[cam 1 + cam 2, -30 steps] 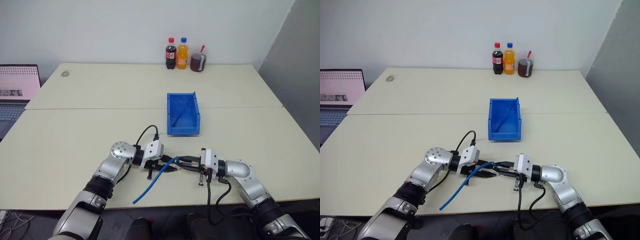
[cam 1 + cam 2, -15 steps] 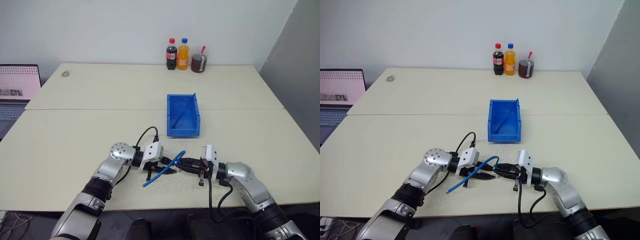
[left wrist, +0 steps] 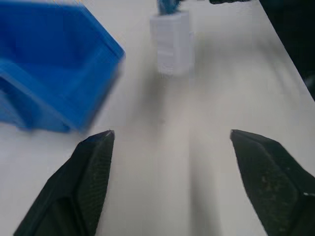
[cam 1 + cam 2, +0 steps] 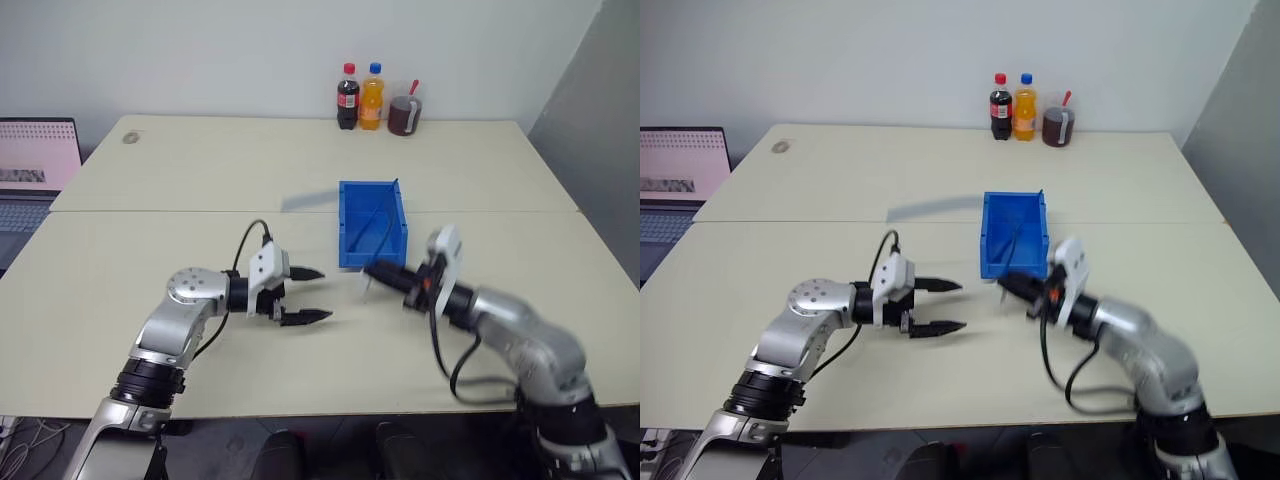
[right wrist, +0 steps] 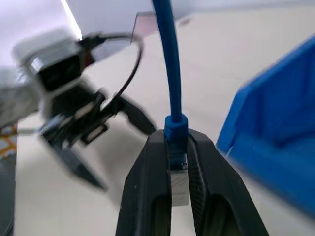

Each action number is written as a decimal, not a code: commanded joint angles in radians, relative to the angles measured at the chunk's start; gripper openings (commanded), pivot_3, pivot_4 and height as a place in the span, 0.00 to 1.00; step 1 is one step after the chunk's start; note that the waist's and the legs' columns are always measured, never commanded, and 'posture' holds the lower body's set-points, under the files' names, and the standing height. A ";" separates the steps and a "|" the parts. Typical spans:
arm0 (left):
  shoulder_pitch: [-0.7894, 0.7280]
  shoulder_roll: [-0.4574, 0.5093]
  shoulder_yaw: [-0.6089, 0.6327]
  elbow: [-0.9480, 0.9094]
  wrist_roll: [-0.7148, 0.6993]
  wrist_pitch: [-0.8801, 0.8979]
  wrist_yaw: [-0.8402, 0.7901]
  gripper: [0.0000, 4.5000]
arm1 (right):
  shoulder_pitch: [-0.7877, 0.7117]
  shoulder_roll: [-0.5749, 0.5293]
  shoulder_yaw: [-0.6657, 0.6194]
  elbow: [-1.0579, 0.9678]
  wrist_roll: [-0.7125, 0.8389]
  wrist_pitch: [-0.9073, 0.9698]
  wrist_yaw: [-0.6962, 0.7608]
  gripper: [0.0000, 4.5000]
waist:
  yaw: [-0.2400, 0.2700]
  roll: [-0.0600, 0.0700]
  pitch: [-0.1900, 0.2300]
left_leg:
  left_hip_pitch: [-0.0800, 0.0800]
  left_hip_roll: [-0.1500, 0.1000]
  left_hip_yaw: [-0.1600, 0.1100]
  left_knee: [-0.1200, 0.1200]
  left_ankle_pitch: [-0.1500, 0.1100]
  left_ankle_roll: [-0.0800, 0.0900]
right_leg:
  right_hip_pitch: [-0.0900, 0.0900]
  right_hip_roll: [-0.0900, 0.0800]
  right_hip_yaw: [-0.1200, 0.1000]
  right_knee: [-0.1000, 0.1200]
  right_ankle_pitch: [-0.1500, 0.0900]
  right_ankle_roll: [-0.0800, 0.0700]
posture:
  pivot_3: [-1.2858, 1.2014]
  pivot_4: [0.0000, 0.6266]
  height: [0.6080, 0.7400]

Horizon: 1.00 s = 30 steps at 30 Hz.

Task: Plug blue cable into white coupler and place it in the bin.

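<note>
My right gripper [image 4: 372, 272] hangs just in front of the bin's [image 4: 346, 215] low front lip, shut on the plug end of the blue cable [image 5: 165, 59]. The cable rises from between its fingers. The white coupler [image 3: 171, 43] sits on that plug, off the table, with the cable's blue end [image 3: 167, 6] going into it. My left gripper [image 4: 322, 294] stands open and empty to the left of it, pointing at the coupler. It also shows in the right wrist view, as the left gripper [image 5: 98, 142] beyond the cable.
Two bottles [image 4: 348, 96] and a dark cup [image 4: 404, 115] stand at the table's far edge. A laptop [image 4: 35, 160] sits at the far left. A small round object [image 4: 131, 137] lies at the back left.
The left gripper opened, let go of the coupler and drew up and left. The right gripper rose toward the bin's front with cable and coupler.
</note>
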 commanded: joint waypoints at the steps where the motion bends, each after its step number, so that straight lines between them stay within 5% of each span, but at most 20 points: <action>1: 0.063 -0.032 0.100 -0.204 -0.090 0.164 0.188 1.00 | -0.210 0.037 -0.145 0.213 0.094 0.181 -0.148 0.05 | 0.001 0.000 0.001 | 0.000 -0.001 0.000 0.000 0.000 0.000 | 0.000 0.000 0.000 0.000 0.000 0.000 | 0.52 0.24 1.00; 4: 0.110 -0.077 0.143 -0.297 -0.122 0.243 0.317 1.00 | -0.345 0.034 -0.169 0.400 0.058 0.215 -0.167 0.05 | 0.006 0.000 0.003 | -0.001 -0.002 0.000 -0.001 0.000 0.000 | 0.000 0.000 -0.001 -0.001 0.001 -0.002 | 0.52 0.24 1.00; 15: 0.202 -0.187 0.130 -0.418 -0.112 0.308 0.584 1.00 | -0.498 0.012 -0.115 0.682 -0.099 0.174 -0.095 0.67 | 0.013 0.000 0.004 | -0.011 -0.003 0.002 -0.001 0.000 0.000 | -0.011 0.000 0.001 0.000 0.002 -0.003 | 0.52 0.24 1.00; 21: 0.165 -0.207 0.133 -0.358 -0.086 0.315 0.674 1.00 | -0.393 -0.033 -0.161 0.429 -0.124 0.155 -0.152 0.96 | 0.021 0.000 0.004 | -0.015 -0.003 0.003 0.000 0.000 0.000 | -0.016 0.000 0.001 0.000 0.003 -0.003 | 0.52 0.24 1.00; 30: 0.122 -0.210 0.152 -0.243 -0.024 0.275 0.752 1.00 | 0.202 -0.052 -0.128 -0.263 -0.386 -0.053 -0.370 0.96 | 0.027 -0.001 0.004 | -0.019 -0.003 -0.001 0.000 0.000 -0.001 | -0.017 0.000 -0.002 0.000 0.002 -0.002 | 0.52 0.24 1.00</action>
